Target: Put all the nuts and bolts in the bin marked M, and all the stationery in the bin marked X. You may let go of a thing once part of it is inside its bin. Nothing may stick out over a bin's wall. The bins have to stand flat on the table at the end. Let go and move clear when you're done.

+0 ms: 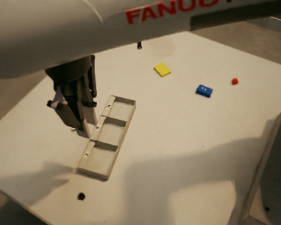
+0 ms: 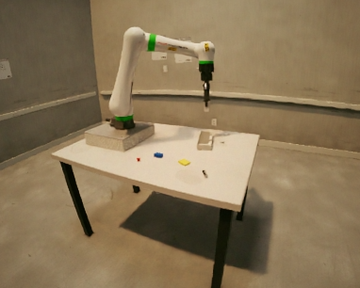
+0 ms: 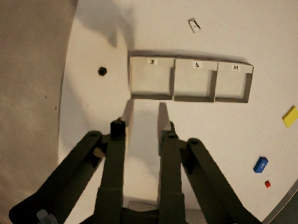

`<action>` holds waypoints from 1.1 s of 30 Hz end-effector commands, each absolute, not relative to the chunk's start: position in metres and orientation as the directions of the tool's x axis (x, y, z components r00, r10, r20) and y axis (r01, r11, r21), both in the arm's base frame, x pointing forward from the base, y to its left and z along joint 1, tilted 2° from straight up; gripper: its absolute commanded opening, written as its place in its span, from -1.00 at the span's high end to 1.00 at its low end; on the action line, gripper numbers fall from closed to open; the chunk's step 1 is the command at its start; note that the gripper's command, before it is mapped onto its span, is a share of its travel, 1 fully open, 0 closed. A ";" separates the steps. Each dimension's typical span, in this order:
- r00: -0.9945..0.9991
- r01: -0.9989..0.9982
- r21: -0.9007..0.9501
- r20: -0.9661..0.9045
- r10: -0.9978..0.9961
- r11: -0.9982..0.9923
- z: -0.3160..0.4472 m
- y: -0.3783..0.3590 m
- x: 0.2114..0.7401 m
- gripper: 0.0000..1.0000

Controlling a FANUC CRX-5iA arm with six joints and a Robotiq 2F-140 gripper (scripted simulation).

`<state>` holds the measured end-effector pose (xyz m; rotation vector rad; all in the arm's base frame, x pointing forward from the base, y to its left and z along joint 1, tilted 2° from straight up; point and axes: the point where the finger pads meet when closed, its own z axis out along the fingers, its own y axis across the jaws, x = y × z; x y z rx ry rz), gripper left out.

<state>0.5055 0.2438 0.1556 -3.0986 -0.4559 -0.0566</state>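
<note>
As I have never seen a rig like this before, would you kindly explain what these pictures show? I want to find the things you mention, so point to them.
A single jointed robot arm [image 2: 124, 80] stands on a table, ending in a two-fingered end effector [image 1: 87, 126] [image 2: 206, 104] [image 3: 146, 111]. One picture looks down from above, one across the room, and one along the fingers from the wrist. On the table lie a three-compartment tray [image 1: 112, 162] [image 2: 204, 148] [image 3: 173, 80], a yellow square [image 1: 162, 69] [image 2: 184, 162] [image 3: 290, 116], a blue block [image 1: 204, 90] [image 2: 158, 154] [image 3: 260, 164], a small red piece [image 1: 235, 81] [image 2: 139, 159] [image 3: 268, 184] and a dark nut-like piece [image 1: 81, 196] [image 3: 102, 71]. The fingers are parted, holding nothing.
</note>
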 end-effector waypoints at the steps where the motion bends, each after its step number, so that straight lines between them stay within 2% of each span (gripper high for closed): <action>1: 0.900 0.434 0.002 0.038 0.434 -0.901 0.135 0.261 0.502 0.47; 4: 0.887 0.461 0.003 0.038 0.461 -0.887 0.128 0.267 0.501 0.47; 8: 0.776 0.630 0.010 0.036 0.630 -0.776 0.103 0.288 0.496 0.47; 17: 0.771 0.636 0.010 0.036 0.636 -0.772 0.046 0.335 0.485 0.47; 33: 0.771 0.636 0.010 0.036 0.636 -0.772 0.044 0.338 0.485 0.47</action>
